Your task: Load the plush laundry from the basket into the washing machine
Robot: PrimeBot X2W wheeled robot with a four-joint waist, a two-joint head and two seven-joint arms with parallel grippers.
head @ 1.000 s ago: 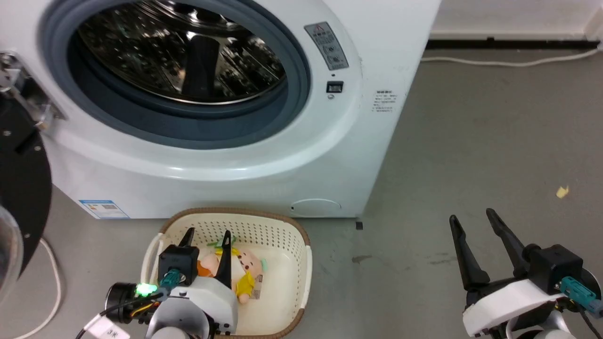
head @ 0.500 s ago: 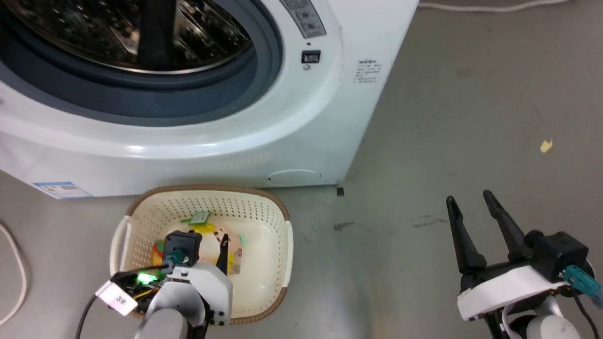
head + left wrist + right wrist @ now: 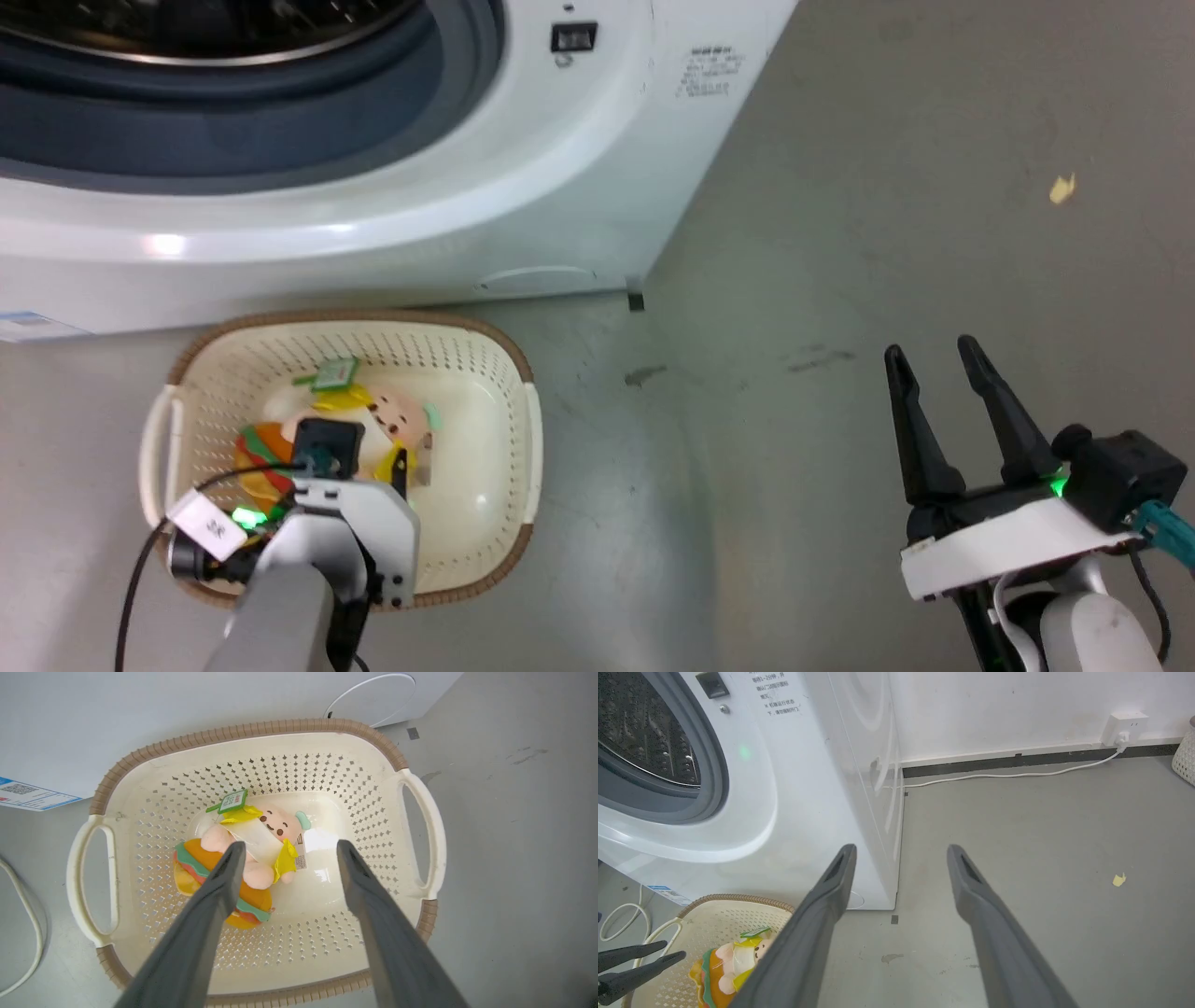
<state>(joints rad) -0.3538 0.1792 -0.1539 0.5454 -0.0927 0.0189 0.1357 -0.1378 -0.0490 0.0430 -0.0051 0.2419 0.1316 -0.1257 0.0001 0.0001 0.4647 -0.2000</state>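
Note:
The plush toy [image 3: 252, 854] lies on the bottom of the cream basket [image 3: 261, 728], its pink face towards the machine and its green tag uppermost. My left gripper [image 3: 290, 843] hangs open above it, pointing down into the basket. One finger overlaps the hamburger body and the other stands over bare basket floor. From the head, the left wrist covers part of the toy [image 3: 392, 415] in the basket [image 3: 476, 523]. My right gripper [image 3: 931, 347] stands open and empty over the floor to the right. The washing machine [image 3: 373, 233] rises just behind the basket.
The machine's grey ring and steel drum [image 3: 644, 742] stand uncovered. A white cable [image 3: 23, 933] curls on the floor left of the basket. Another cable [image 3: 1008, 774] runs along the wall to a socket [image 3: 1125, 723]. A yellow scrap [image 3: 1061, 189] lies on the grey floor.
The head camera has tilted down, so the machine has slid up the picture. My left gripper has tipped steeper into the basket over the toy. The right gripper has hardly moved.

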